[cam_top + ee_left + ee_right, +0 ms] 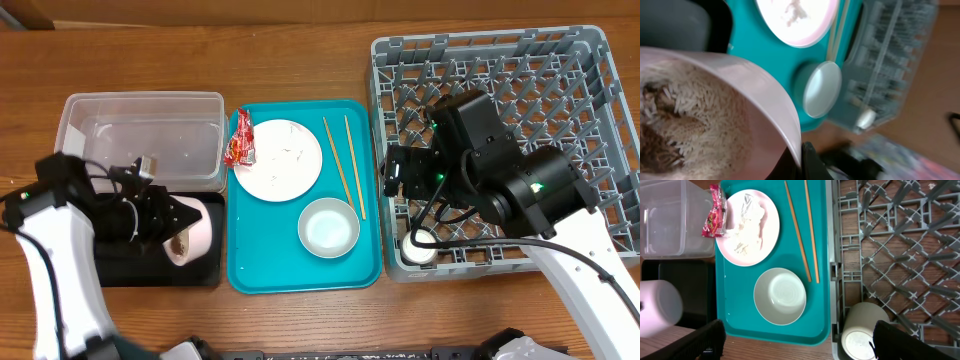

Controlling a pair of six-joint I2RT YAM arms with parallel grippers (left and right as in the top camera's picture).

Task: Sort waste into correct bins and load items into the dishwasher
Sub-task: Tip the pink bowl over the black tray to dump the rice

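My left gripper is shut on the rim of a pinkish-white deep dish holding rice scraps with brown bits. It holds the dish tilted on its side over the black tray; the dish also shows in the overhead view. The clear tub stands behind. A white plate with a crumpled napkin and scraps, a red wrapper, two chopsticks and a grey-white bowl lie on the teal tray. My right gripper is open and empty. A white cup lies in the grey rack's front left corner.
The teal tray sits between the bins on the left and the rack on the right. My right arm hangs over the rack's left half. Bare wooden table runs along the front.
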